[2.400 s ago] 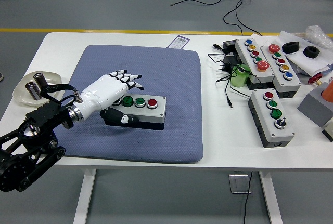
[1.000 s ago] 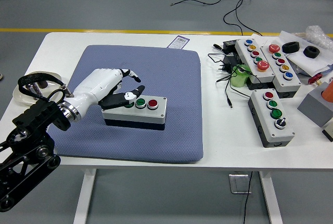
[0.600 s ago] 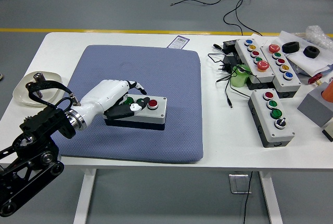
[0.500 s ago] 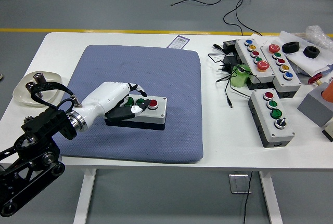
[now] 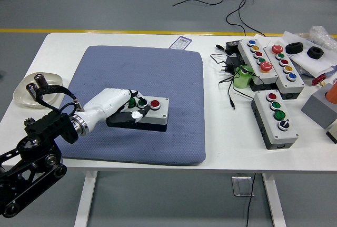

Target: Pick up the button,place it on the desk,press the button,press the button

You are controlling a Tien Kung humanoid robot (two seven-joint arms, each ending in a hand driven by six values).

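now the left hand (image 5: 128,109), raised a second ago, is lowered onto the button box (image 5: 150,112) on the blue mat (image 5: 174,85), fingers curled, nothing gripped, so a press seems underway.

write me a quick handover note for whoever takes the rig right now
Left hand: fingers curled down over the left end of the button box, covering part of its top; whether a button is actually pushed in cannot be seen.
Right hand: out of view.
Button box: lies flat on the blue mat, near the mat's middle; its red button at the right end is uncovered, a green button shows beside the fingers.
Done: box is picked and set down.
Left: confirm the presses. It seems the hand is on a press now; which of the two cannot be told.
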